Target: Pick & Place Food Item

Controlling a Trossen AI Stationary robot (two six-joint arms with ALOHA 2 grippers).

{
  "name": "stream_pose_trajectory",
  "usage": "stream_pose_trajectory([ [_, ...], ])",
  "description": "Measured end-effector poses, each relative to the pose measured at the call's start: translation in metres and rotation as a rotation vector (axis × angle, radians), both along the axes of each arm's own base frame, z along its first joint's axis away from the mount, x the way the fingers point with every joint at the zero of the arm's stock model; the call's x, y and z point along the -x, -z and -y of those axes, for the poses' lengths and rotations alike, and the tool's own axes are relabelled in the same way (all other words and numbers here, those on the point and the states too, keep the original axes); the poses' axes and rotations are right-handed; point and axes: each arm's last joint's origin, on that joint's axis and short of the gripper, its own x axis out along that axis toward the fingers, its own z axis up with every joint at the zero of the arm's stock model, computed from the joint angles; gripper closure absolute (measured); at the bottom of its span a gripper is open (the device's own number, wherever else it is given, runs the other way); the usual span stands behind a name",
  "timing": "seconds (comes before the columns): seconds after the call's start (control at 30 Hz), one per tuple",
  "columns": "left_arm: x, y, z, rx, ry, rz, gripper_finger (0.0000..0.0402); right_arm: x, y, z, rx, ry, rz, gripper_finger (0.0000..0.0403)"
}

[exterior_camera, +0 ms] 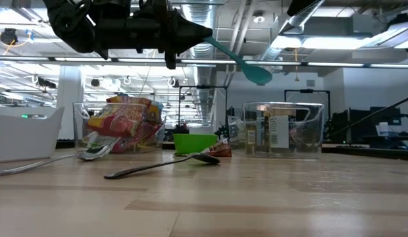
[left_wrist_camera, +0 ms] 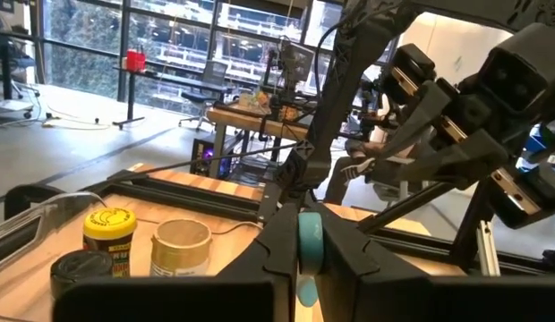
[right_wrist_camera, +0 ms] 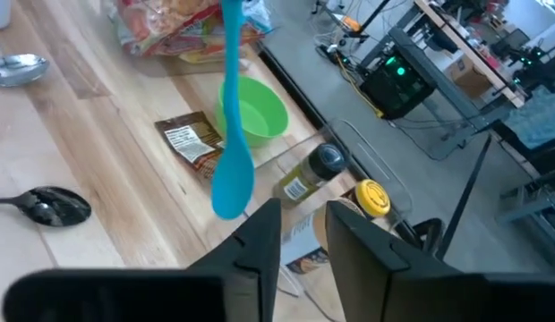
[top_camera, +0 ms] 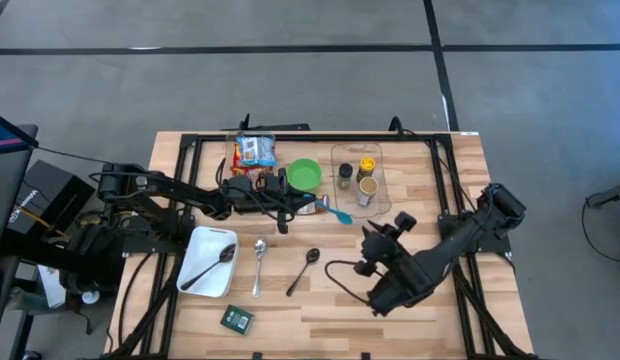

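Note:
My left gripper point(top_camera: 302, 205) hovers over the table's middle, shut on a teal spoon point(top_camera: 335, 212) whose bowl point(exterior_camera: 259, 74) sticks out toward the right. My right gripper point(top_camera: 374, 242) hangs a little right of it, open and with nothing between its fingers point(right_wrist_camera: 260, 240), facing the spoon's bowl point(right_wrist_camera: 231, 190). Beyond the spoon, a green bowl point(top_camera: 304, 175), a brown food packet point(right_wrist_camera: 190, 143) and a colourful snack bag point(top_camera: 255, 150) rest on the table. My left gripper pinches the teal spoon's handle point(left_wrist_camera: 311, 237) between its two fingers. The fingers lie about level, pointing toward the table's right and along the spoon. The spoon is lifted clear of the table and slants down toward its bowl end point(exterior_camera: 259, 74).
A clear container point(top_camera: 360, 178) with jars stands right of the green bowl. A white tray point(top_camera: 202, 245) holding a black spoon sits at the near left. A silver spoon point(top_camera: 259, 262), a black spoon point(top_camera: 304, 268) and a small green packet point(top_camera: 236, 319) lie on the wood.

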Motion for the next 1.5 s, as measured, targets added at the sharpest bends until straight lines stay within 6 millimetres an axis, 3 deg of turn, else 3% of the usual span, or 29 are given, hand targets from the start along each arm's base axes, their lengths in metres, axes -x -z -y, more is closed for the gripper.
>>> stream_pose_trajectory([
  [0.37, 0.0, 0.001, 0.001, -0.04, 0.019, -0.016, 0.0387, 0.002, 0.002, -0.005, -0.003, -0.015, 0.004, 0.0374],
  [0.53, 0.012, -0.009, 0.002, -0.035, 0.049, -0.11, 0.0394, 0.001, 0.002, -0.003, -0.002, -0.007, 0.004, 0.04],
  [0.7, 0.041, -0.032, 0.005, -0.015, 0.052, -0.2, 0.0387, -0.003, 0.002, 0.003, 0.0, 0.014, -0.001, 0.0395],
  [1.07, 0.13, -0.074, 0.012, 0.177, 0.052, -0.261, 0.039, -0.013, 0.002, 0.019, -0.002, 0.073, 0.0, 0.0401],
  [1.27, 0.157, -0.076, 0.015, 0.31, 0.07, -0.291, 0.0391, -0.02, 0.003, 0.026, -0.005, 0.091, 0.022, 0.04],
  [1.5, 0.164, -0.061, 0.018, 0.478, 0.122, -0.465, 0.0393, -0.031, 0.003, 0.025, 0.034, 0.008, -0.023, 0.0399],
])
